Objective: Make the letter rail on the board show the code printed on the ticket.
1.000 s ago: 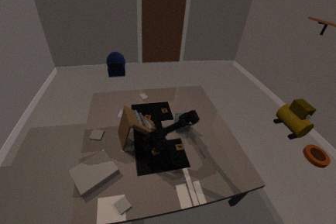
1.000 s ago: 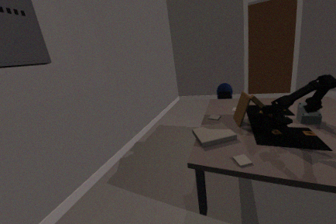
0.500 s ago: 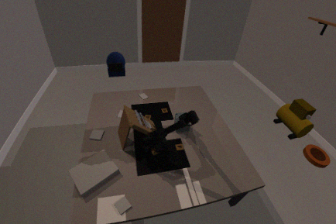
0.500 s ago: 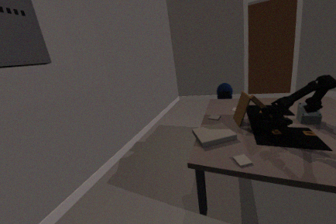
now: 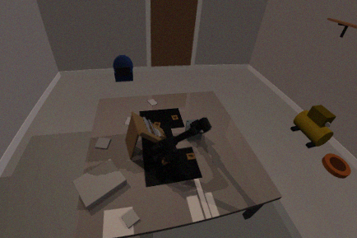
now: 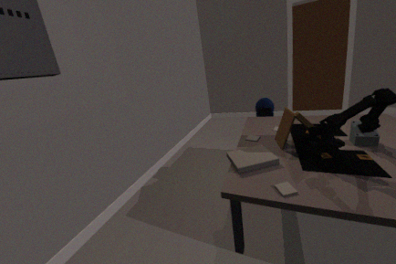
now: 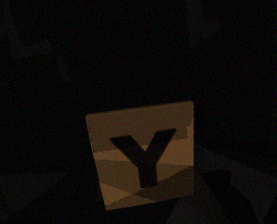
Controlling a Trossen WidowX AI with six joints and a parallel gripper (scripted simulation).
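Observation:
A square wooden tile with a black Y [image 7: 126, 167] [image 5: 164, 161] [image 6: 326, 154] lies on the black mat [image 5: 153, 175] [image 6: 315, 165], letter facing the wrist camera. My gripper [image 5: 166, 159] is down over it; the dark fingers barely show. Other orange-brown tiles lie on the mat: one at the near right [image 5: 191, 156] [image 6: 365, 157], one at the far side [image 5: 174, 117] and one beside the rail [image 5: 157, 124]. Their letters are too small to read. The wooden board [image 5: 132, 136] [image 6: 285, 128] stands tilted at the mat's left, with pale rail strips [image 5: 150, 125]. The ticket's code is not readable.
A thick pale slab [image 5: 100, 184] [image 6: 253, 160] lies at the left of the table. Small pale pads lie near the front edge [image 5: 131, 217] [image 6: 286, 188], at the left [image 5: 103, 143] [image 6: 253, 139] and at the back [image 5: 152, 102]. The arm reaches low across the mat.

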